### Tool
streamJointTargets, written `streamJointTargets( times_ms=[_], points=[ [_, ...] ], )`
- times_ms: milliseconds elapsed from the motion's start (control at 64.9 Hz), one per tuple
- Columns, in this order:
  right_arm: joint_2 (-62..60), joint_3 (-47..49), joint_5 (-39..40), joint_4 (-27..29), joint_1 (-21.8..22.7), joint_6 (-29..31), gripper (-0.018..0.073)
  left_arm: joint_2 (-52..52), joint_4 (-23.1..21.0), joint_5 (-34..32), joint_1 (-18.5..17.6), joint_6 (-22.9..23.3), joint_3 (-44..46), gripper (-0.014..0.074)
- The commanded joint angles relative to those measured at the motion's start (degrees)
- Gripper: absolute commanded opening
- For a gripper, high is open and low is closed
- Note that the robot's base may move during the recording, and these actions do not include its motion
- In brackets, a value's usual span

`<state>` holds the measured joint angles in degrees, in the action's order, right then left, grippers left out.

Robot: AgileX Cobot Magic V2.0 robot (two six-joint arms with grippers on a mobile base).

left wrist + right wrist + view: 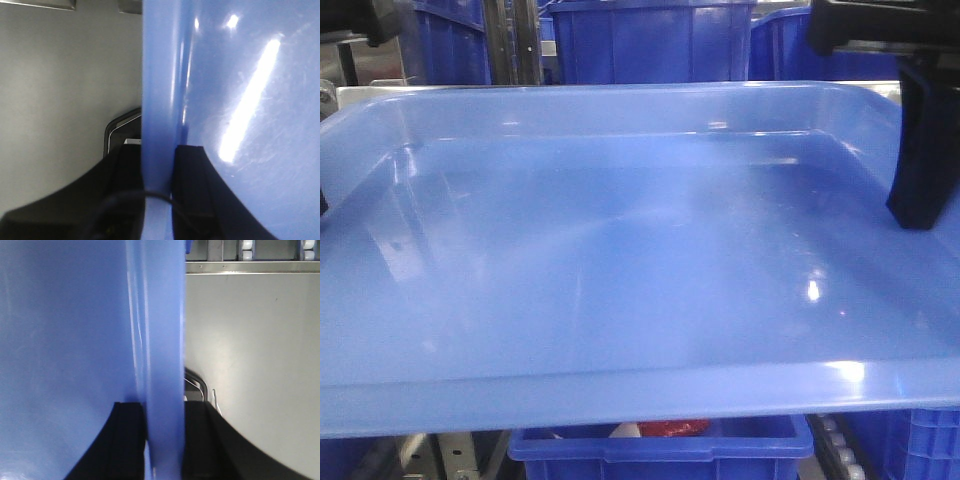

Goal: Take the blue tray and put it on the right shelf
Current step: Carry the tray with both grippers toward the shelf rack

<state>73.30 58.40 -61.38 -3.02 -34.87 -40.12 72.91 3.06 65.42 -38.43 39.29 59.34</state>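
The blue tray hangs level and fills the front view. The left tool is clamped on its left rim and the right tool on its right rim. Dark blue bins stand behind the tray, and another bin sits below it.

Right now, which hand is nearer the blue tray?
Neither: it's a tie. The left hand is shut on the left rim of the blue tray, a finger on each side; the right hand grips the right rim the same way.
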Motion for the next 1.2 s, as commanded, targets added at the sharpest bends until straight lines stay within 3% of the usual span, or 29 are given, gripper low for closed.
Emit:
streamJointTargets(
  times_ms=[0, 955, 1187],
  points=[
    [-1.58, 1.62, 0.93, -0.7, -0.02, -0.33, 0.0147, -1.45, 0.54, -0.42, -0.45, 1.13, 1.42, -0.002],
    [-1.58, 1.62, 1.1, -0.64, -0.02, -0.39, 0.0147, -1.45, 0.29, -1.11, -0.45, 1.13, 1.42, -0.002],
    [-1.58, 5.18, -1.51, -0.64, -0.02, -0.33, 0.0147, -1.45, 3.4, -4.28, -0.45, 0.69, 3.96, -0.002]
  ],
)
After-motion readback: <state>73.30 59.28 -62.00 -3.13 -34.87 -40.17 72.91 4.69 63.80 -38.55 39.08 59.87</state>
